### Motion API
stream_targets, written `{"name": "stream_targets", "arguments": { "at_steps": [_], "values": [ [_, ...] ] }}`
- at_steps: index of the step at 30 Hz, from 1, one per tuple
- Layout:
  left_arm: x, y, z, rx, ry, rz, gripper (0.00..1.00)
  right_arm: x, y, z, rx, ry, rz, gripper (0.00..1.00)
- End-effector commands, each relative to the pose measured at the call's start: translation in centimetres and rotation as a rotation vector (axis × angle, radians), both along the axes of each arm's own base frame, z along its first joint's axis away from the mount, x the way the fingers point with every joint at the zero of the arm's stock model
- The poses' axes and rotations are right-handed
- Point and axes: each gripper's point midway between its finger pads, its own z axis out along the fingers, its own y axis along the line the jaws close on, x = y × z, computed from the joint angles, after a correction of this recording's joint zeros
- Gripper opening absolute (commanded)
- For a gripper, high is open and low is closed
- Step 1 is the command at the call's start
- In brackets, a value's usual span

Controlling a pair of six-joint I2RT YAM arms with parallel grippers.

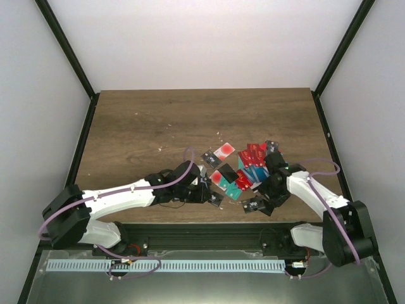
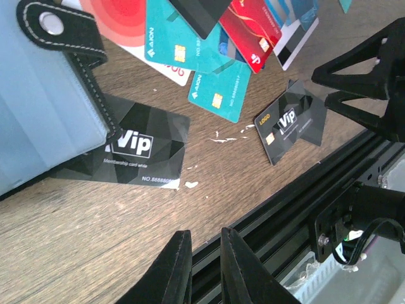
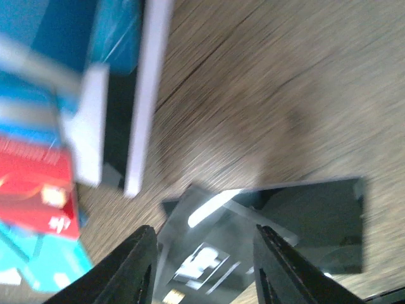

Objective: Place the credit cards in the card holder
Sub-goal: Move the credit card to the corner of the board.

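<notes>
The card holder (image 2: pixel 44 107) lies open at the left of the left wrist view, light blue-grey inside, with its black snap tab (image 2: pixel 60 28) up. One black card (image 2: pixel 136 149) lies partly under its edge. The other credit cards (image 1: pixel 243 166), teal (image 2: pixel 218 88), red (image 2: pixel 253 31) and white with a red circle (image 2: pixel 126 16), lie spread beside it. My left gripper (image 2: pixel 205 237) hovers over bare wood near the front edge, its jaws a narrow gap apart and empty. My right gripper (image 3: pixel 209 253) stands open over a glossy black card (image 3: pixel 209 259) that overlaps another (image 3: pixel 316 228); this view is blurred.
A black rail (image 2: pixel 285 202) runs along the table's front edge (image 1: pixel 209 223), right next to both grippers. The two grippers (image 1: pixel 212 195) (image 1: pixel 259 202) work close together by the pile. Small white flecks (image 2: pixel 221 136) dot the wood.
</notes>
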Motion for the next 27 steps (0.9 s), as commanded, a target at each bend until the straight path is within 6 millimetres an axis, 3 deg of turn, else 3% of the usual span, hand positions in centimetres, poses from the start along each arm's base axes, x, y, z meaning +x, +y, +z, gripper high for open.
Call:
{"name": "stream_targets", "arguments": {
  "at_steps": [1,5,9,13,17,22,27],
  "values": [
    [0.0,-0.6,0.6,0.001,-0.012,-0.034,0.16,-1.0,-4.3,-1.3,-0.131,0.059,-0.043,0.46],
    [-0.1,-0.5,0.8,0.004,-0.015,-0.041,0.16,-1.1,-5.1,-2.5,-0.128,0.094,-0.068,0.46],
    [-0.2,-0.2,0.8,0.008,-0.020,-0.041,0.16,-2.4,-3.7,-4.0,-0.045,0.151,-0.067,0.44],
    [-0.2,0.0,0.6,-0.004,-0.026,-0.028,0.16,-5.1,-1.1,-5.3,0.077,0.232,-0.049,0.40],
    [-0.3,0.3,0.0,-0.016,-0.019,-0.015,0.16,-8.0,2.4,-5.4,0.138,0.324,0.020,0.39],
    [-0.6,0.6,-0.8,-0.011,-0.012,-0.011,0.16,-10.1,6.4,-5.2,0.188,0.391,0.103,0.39],
    [-0.6,1.0,-0.9,-0.014,-0.016,0.004,0.16,-11.0,10.2,-4.9,0.221,0.421,0.205,0.38]
  ]
}}
